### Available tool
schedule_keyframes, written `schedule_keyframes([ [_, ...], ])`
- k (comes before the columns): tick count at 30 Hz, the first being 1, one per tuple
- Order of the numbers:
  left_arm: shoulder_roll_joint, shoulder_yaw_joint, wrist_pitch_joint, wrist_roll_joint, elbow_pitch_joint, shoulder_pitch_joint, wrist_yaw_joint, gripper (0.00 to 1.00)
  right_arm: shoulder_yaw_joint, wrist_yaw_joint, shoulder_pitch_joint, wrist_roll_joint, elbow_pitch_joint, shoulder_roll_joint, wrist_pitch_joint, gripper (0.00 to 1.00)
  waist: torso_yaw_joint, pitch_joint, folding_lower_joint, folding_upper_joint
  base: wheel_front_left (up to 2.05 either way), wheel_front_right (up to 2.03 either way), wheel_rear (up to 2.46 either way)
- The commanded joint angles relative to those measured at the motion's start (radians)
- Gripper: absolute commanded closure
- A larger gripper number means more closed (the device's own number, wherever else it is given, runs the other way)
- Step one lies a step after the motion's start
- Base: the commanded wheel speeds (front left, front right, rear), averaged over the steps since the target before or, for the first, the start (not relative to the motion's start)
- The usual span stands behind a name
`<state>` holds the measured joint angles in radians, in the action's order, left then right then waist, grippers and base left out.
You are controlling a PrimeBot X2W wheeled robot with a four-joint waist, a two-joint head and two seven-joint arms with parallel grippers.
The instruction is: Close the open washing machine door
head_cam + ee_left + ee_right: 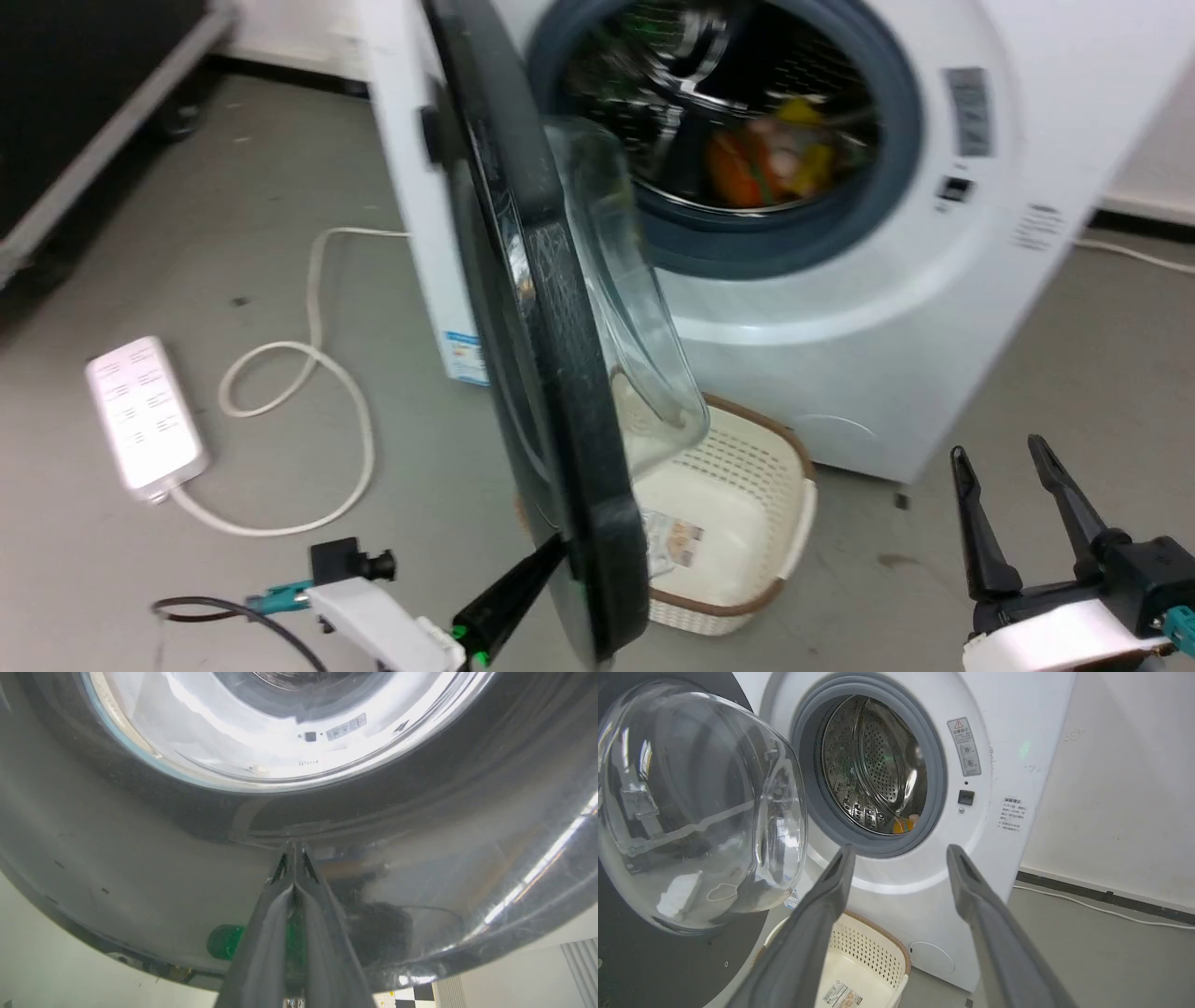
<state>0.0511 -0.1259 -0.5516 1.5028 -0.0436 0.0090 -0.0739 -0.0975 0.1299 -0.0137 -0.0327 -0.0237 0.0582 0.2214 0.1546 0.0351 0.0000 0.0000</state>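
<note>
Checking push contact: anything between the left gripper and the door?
Nothing. In the left wrist view, the shut left gripper touches the washing machine door directly.

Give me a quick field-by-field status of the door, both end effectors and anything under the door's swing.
washing machine door: open, standing out from the washing machine
left end effector: shut, tips against the door's outer face
right end effector: open, holding nothing
drum: orange and yellow items inside
below door: cream basket
</note>
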Motion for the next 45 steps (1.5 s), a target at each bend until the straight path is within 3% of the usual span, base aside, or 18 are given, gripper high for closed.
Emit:
schedule_keyframes([
  [1, -0.001, -0.018, 0.021, 0.005, -0.009, -0.017, -0.009, 1.00, -0.001, 0.001, 0.010, 0.006, 0.005, -0.004, -0.004, 0.00, -0.060, 0.020, 0.0000, 0.0000, 0.00, 0.00, 0.00],
  [12, -0.001, -0.168, 0.286, 0.060, -0.123, -0.209, -0.044, 1.00, 0.014, 0.001, 0.041, -0.008, 0.012, -0.004, -0.004, 0.00, -0.296, 0.130, 0.0000, 0.0000, 0.00, 0.00, 0.00],
  [22, -0.001, -0.259, 0.539, 0.159, -0.303, -0.519, -0.050, 1.00, 0.064, 0.001, 0.083, -0.031, -0.021, -0.005, 0.014, 0.00, -0.431, 0.224, 0.0000, 0.0000, 0.00, 0.00, 0.00],
  [29, -0.001, -0.335, 0.659, 0.240, -0.511, -0.767, -0.055, 1.00, 0.089, 0.001, 0.109, -0.041, -0.060, -0.006, 0.029, 0.00, -0.444, 0.245, 0.0000, 0.0000, 0.00, 0.00, 0.00],
  [34, 0.003, -0.372, 0.672, 0.212, -0.505, -0.736, -0.056, 1.00, 0.093, 0.001, 0.108, -0.039, -0.069, -0.007, 0.034, 0.00, -0.414, 0.200, 0.0000, 0.0000, 0.00, 0.00, 0.00],
  [38, 0.050, -0.406, 0.714, 0.121, -0.433, -0.629, -0.056, 1.00, 0.085, 0.001, 0.089, -0.036, -0.066, -0.006, 0.036, 0.00, -0.370, 0.148, 0.0000, 0.0000, 0.00, 0.00, 0.00],
  [39, 0.067, -0.414, 0.732, 0.095, -0.407, -0.596, -0.057, 0.75, 0.084, 0.001, 0.082, -0.035, -0.064, -0.005, 0.037, 0.00, -0.356, 0.134, 0.0000, 0.0000, 0.00, 0.00, 0.00],
  [40, 0.090, -0.422, 0.753, 0.061, -0.383, -0.564, -0.057, 0.00, 0.084, 0.001, 0.075, -0.034, -0.061, -0.005, 0.037, 0.00, -0.344, 0.121, 0.0000, 0.0000, 0.00, 0.00, 0.00],
  [44, 0.206, -0.435, 0.810, -0.173, -0.323, -0.441, -0.057, 0.00, 0.079, 0.001, 0.037, -0.030, -0.053, -0.001, 0.038, 0.00, -0.283, 0.065, 0.0000, 0.0000, 0.00, 0.00, 0.00],
  [45, 0.225, -0.398, 0.812, -0.253, -0.314, -0.413, -0.057, 0.00, 0.080, 0.001, 0.028, -0.029, -0.051, 0.001, 0.038, 0.00, -0.268, 0.054, 0.0000, 0.0000, 0.00, 0.00, 0.00],
])
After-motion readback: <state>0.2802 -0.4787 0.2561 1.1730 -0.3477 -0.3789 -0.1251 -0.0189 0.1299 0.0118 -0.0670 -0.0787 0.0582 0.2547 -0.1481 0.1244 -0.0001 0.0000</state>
